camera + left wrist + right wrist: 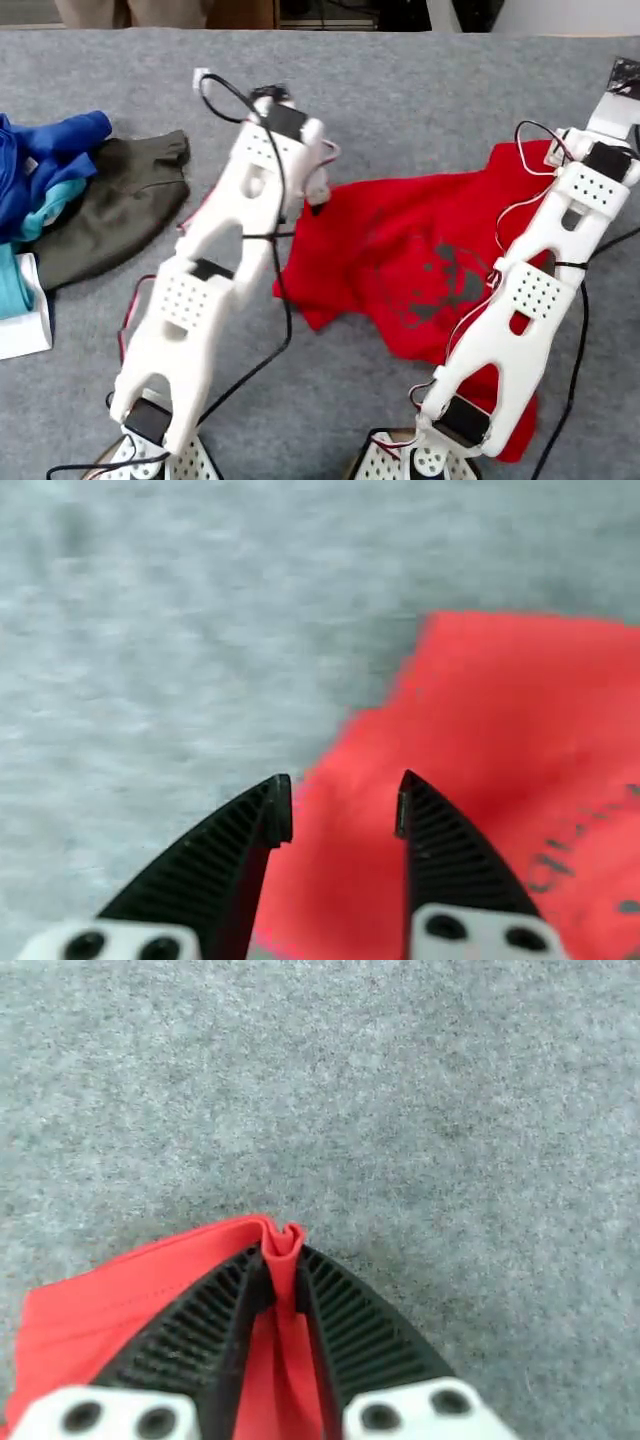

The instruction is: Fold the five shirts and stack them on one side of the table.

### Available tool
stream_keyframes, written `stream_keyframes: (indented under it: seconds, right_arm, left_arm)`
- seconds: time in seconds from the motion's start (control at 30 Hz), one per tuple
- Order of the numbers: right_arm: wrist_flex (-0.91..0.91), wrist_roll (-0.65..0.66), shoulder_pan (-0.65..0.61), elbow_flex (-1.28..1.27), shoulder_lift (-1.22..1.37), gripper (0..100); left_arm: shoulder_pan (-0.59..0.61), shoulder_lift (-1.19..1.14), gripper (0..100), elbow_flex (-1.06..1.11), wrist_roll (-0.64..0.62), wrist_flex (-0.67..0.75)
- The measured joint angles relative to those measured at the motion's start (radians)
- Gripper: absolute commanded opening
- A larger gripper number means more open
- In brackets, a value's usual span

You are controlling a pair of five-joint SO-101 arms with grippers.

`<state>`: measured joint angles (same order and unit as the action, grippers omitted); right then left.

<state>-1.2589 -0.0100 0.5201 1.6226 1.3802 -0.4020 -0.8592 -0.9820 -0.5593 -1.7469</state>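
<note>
Red shirt (400, 260) spans between the arms; right claw (283, 1260) clamped on its far-right hem; left claw (342, 808) parted, empty, directly over its far-left corner.

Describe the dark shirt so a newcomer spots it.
On the grey table, find the clothes heap at the left end. The olive shirt is its side nearest the red shirt, dull beside the blue shirt and teal shirt.

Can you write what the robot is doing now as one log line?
left gripper: open above edge of red cloth shirt | right gripper: shut on its pinched fold | other shirts: heaped aside
</note>
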Motion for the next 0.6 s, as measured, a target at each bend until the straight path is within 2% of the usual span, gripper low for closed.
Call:
stream_keyframes:
  seconds: [0.17,0.33,0.6]
  right_arm:
    - [0.0,0.0,0.0,0.0,0.0,0.5]
    - [0.0,0.015,0.0,0.0,0.0,0.5]
    - [0.0,0.095,-0.014,0.0,0.0,0.5]
  left_arm:
    - [-0.075,-0.101,18,-0.089,-0.035,0.0]
    - [-0.132,-0.17,6,-0.107,-0.023,0.0]
    - [-0.201,-0.172,5,0.035,0.025,0.002]
